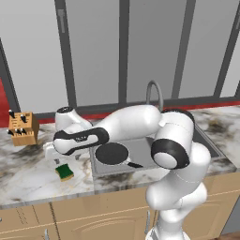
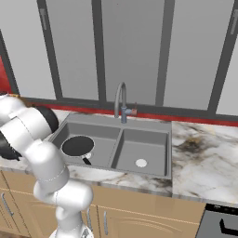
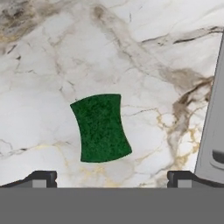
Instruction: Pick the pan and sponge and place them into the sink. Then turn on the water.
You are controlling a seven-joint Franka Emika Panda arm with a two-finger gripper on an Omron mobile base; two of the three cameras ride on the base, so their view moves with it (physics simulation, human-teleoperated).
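Marble tabletop (image 1: 28, 173) left of the sink (image 2: 162, 128). The pan (image 2: 77, 146) already sits in the left basin; faucet looks dry. The sponge (image 3: 101, 127) lies flat on the tabletop, green side up, well apart from the sink's edge. The tool (image 3: 112, 178) hangs above it, fingers spread wide, holding nothing. In the hand view the sponge sits centred between the tips, just ahead, its long axis running roughly crosswise to the finger line, slightly skewed. Likely next: straight descent.

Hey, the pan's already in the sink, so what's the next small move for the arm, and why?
Probably lower the open gripper straight down around the sponge. The pan already lies in the left basin of the sink, while the sponge sits on the counter just ahead of the fingertips, centred between them and not yet touched.
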